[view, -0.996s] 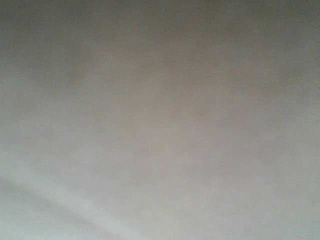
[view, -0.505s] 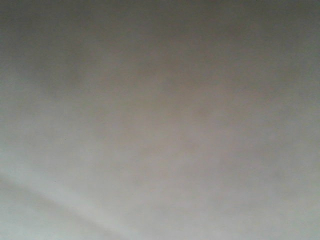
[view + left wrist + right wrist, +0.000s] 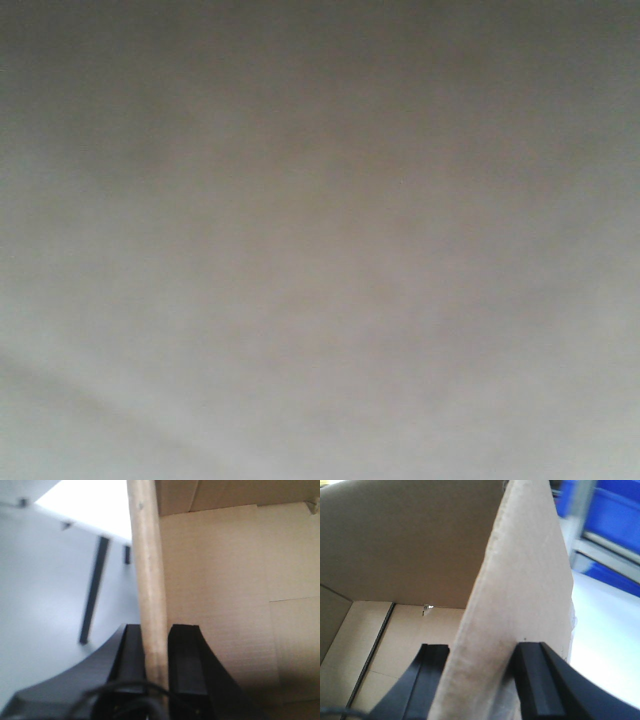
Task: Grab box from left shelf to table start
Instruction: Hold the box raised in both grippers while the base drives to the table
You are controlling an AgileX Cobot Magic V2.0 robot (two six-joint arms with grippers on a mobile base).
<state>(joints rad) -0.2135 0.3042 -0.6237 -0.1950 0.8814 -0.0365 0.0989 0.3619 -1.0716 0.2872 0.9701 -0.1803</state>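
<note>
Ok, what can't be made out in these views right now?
Front view: all blur; a close grey-brown surface fills it.
Left wrist: the box, its wall in the left gripper, shows no outer face.
Right wrist: blue shapes beyond the right gripper are too blurred to name.

Your front view gives you only a blurred, featureless surface [image 3: 320, 240] filling the whole frame, dull grey-brown and darkest along the top, lightening to pale grey towards the bottom, with a faint paler streak [image 3: 110, 405] slanting across the lower left corner, too soft to identify.
</note>
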